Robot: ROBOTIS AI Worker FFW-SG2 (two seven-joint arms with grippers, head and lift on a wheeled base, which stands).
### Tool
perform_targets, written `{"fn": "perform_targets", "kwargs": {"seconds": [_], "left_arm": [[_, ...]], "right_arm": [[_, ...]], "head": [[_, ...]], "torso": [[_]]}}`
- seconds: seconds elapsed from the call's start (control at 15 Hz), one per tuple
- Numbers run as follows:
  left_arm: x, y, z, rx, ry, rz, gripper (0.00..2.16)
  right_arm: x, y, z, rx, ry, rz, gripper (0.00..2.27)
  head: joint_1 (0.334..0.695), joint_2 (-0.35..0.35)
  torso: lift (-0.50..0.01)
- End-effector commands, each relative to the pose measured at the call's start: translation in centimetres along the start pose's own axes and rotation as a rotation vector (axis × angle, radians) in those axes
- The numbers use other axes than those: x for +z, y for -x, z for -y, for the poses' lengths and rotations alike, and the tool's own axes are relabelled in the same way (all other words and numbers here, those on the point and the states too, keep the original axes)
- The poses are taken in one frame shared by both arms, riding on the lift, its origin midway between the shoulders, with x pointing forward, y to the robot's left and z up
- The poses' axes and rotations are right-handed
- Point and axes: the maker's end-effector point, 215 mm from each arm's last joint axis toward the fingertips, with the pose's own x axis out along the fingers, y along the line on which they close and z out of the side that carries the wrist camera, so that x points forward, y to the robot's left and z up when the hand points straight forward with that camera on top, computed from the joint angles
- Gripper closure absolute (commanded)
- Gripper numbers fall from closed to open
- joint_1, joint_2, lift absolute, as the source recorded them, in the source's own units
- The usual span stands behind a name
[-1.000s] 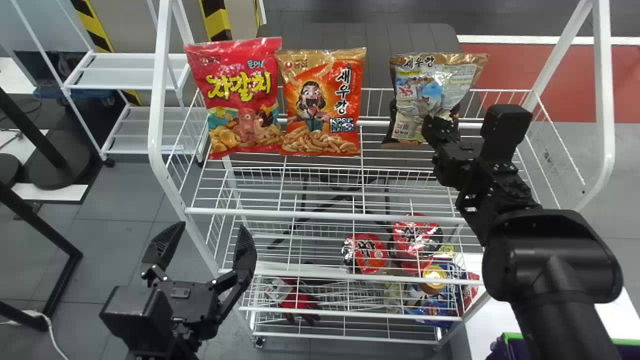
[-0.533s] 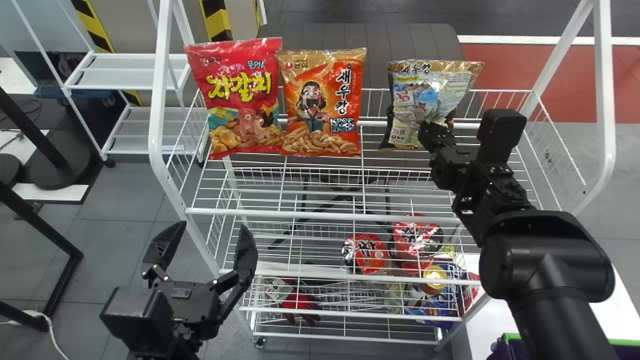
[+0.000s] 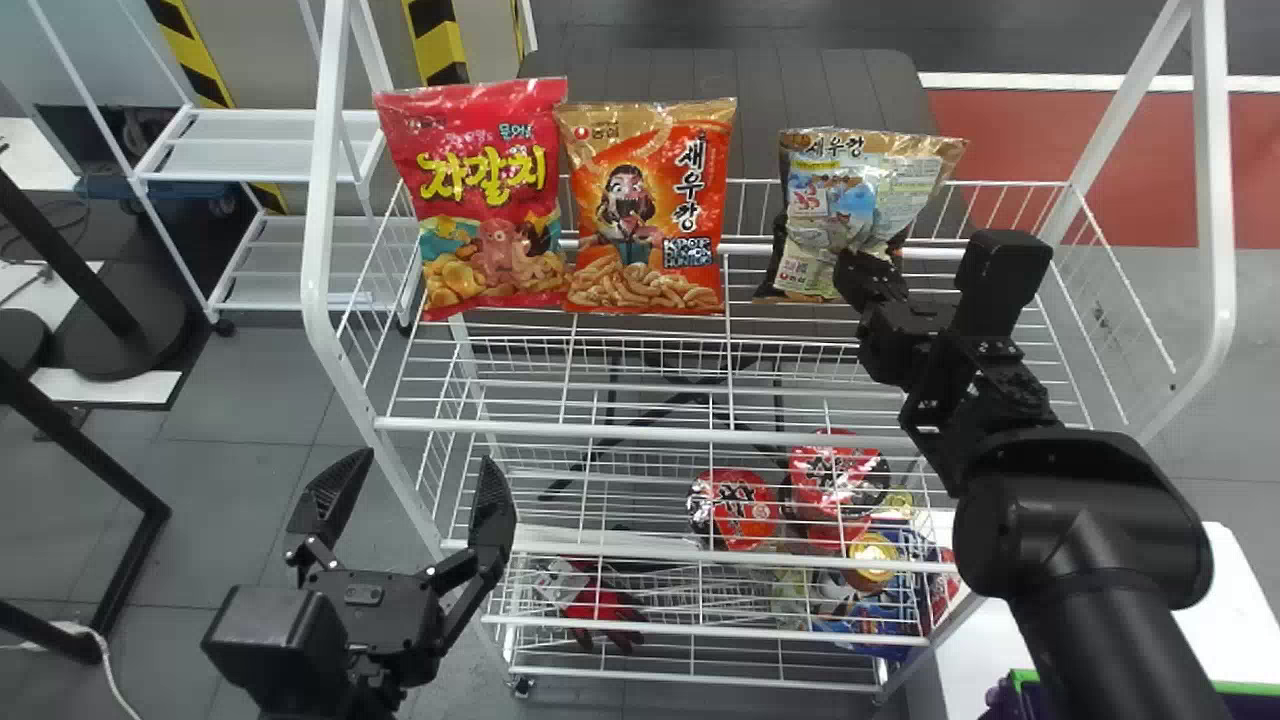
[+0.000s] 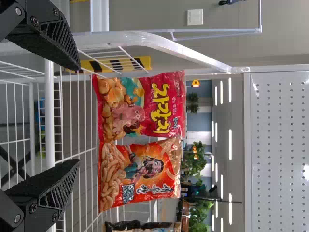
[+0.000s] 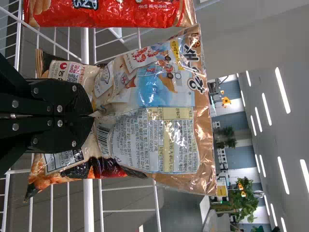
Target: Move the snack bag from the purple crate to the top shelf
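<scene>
Right gripper (image 3: pixel 856 272): one, black, two-fingered; fingers brought together and clamped on the crumpled lower part of the brown-and-gold snack bag (image 3: pixel 850 195). Arm comes in from the bottom edge, on the robot's right, and extends over the top shelf (image 3: pixel 600 430).

Snack bag, held: one, upright with a slight tilt, printed back panel toward the robot, gold top edge uppermost. Located at the right part of the top shelf, by the rear wire fence; whether its base touches the shelf wires cannot be told.

Left gripper (image 3: pixel 415 478): one, black, parked in front of the rack's left side; fingers spread well apart, nothing between them.

Red octopus snack bag (image 3: pixel 490 200): one, upright, left end of the top shelf.

Orange snack bag with cartoon face (image 3: pixel 645 205): one, upright, right beside the red one, edges meeting; a gap lies between it and the held bag.

Rack (image 3: pixel 322 180): white metal, wire shelves. Below the top shelf, two red-topped round packs (image 3: pixel 733 508) (image 3: pixel 835 480), side by side.

Purple crate (image 3: pixel 1250 688): one, green-rimmed, partly seen at the bottom right, beside a white table (image 3: pixel 1235 590).
</scene>
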Motion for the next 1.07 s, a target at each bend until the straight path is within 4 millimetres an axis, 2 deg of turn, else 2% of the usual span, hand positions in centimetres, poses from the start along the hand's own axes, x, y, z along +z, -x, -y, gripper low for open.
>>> {"fn": "perform_targets", "kwargs": {"seconds": [0.0, 0.4, 0.47, 0.53, 0.8, 1.0], "left_arm": [[0.0, -0.2, 0.1, -0.001, 0.002, 0.001, 0.15], [0.0, -0.4, -0.1, 0.003, 0.003, 0.002, 0.15], [0.0, -0.5, -0.2, 0.004, 0.003, 0.002, 0.15], [0.0, -0.6, -0.3, 0.004, 0.006, 0.003, 0.15], [-0.1, -1.0, -0.1, 0.0, 0.008, 0.003, 0.15], [-0.2, -1.2, -0.1, -0.001, 0.008, 0.001, 0.15]], "right_arm": [[-0.1, -0.2, -0.4, 0.017, -0.007, -0.006, 1.42], [-0.1, -0.9, -1.2, 0.052, -0.015, -0.013, 1.4], [0.1, -1.1, -1.3, 0.053, -0.01, -0.007, 1.28], [0.1, -1.1, -1.1, 0.049, -0.008, 0.0, 0.95], [0.0, -1.1, -0.9, 0.046, -0.009, -0.002, 0.18], [0.1, -1.1, -0.8, 0.045, -0.009, 0.001, 0.12]], "head": [[0.695, 0.033], [0.695, 0.043], [0.695, 0.045], [0.695, 0.047], [0.695, 0.047], [0.695, 0.043]], "torso": [[0.003], [0.003], [0.003], [0.003], [0.003], [0.003]]}}
